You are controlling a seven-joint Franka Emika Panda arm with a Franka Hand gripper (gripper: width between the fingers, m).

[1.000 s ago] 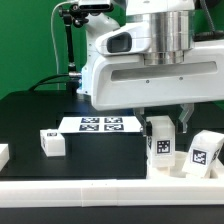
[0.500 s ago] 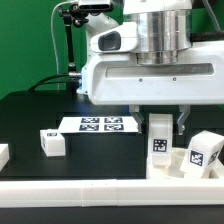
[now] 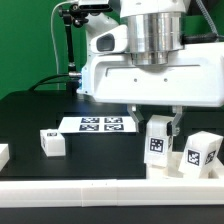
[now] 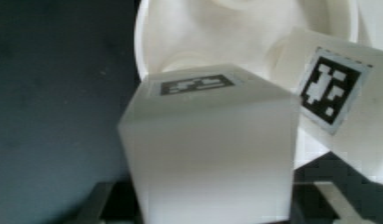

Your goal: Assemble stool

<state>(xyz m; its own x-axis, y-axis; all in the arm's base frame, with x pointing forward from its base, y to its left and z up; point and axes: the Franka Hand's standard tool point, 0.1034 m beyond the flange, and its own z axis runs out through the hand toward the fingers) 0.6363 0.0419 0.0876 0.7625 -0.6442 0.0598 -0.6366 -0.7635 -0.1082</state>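
The end effector [image 3: 159, 127] clamps an upright leg [image 3: 158, 146].

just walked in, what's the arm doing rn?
The gripper is clamped on one stool leg, holding it upright at the exterior view's right, close behind the white rail. A second leg stands just beside it. A third leg sits apart toward the left, near the marker board. What lies under the held leg is unclear.
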